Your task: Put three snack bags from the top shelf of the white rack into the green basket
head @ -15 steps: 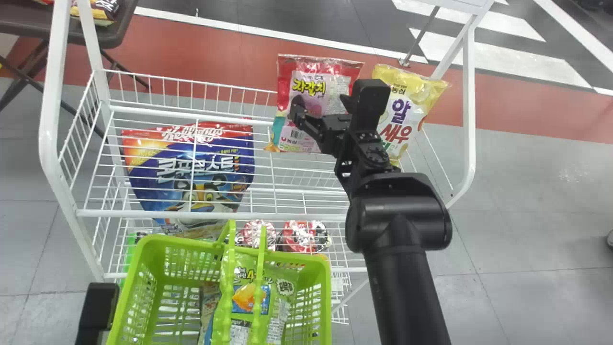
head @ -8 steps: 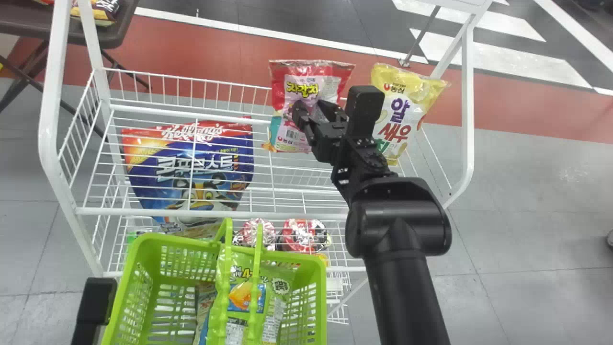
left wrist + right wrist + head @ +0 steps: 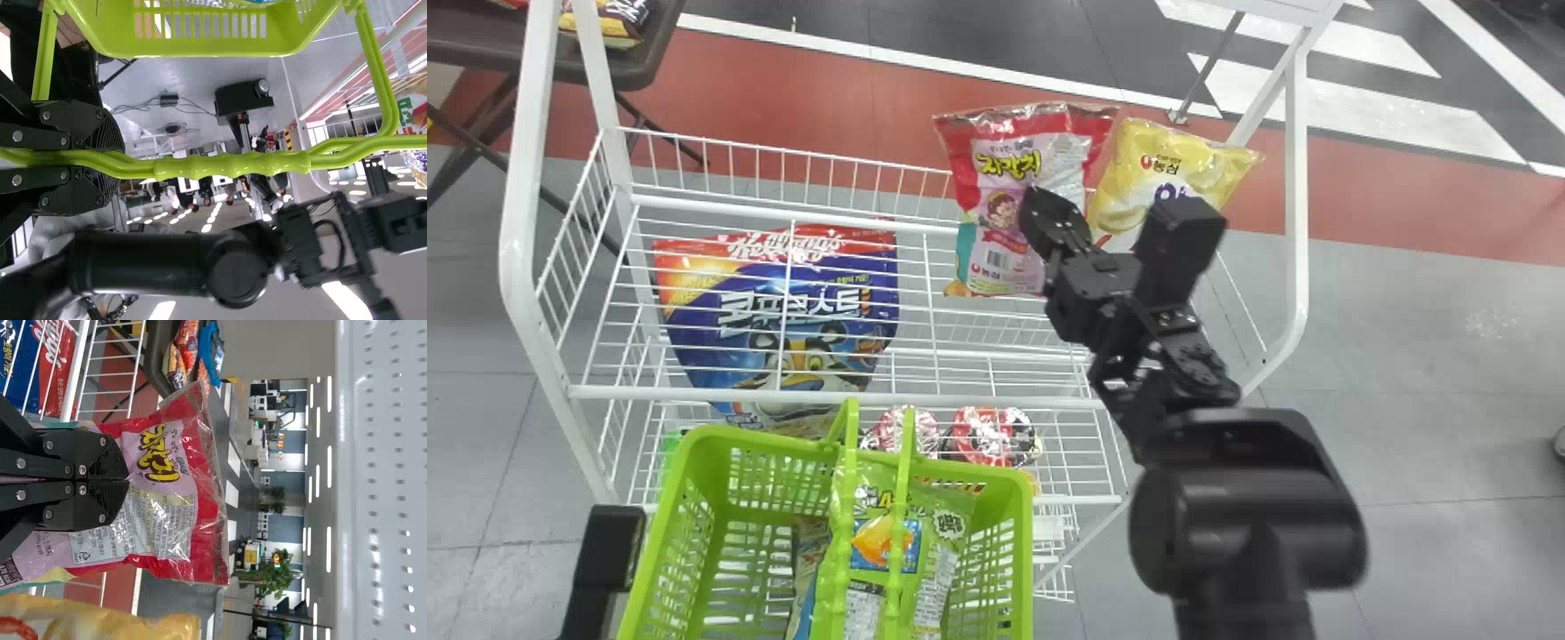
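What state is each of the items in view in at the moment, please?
Right gripper, jaws closed on the red-and-pink snack bag.
Red-and-pink snack bag, gripped, roughly upright.
Left gripper, jaws closed on the basket handle.
Basket handle, raised.
Green basket, upright, holding a green snack bag.
Yellow snack bag, ungripped, upright.
Blue cereal bag, ungripped.
White rack, standing.

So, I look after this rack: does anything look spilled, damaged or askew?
Nothing looks spilled or torn. The yellow snack bag on the white rack looks askew: its top leans toward the rack's right-hand end.
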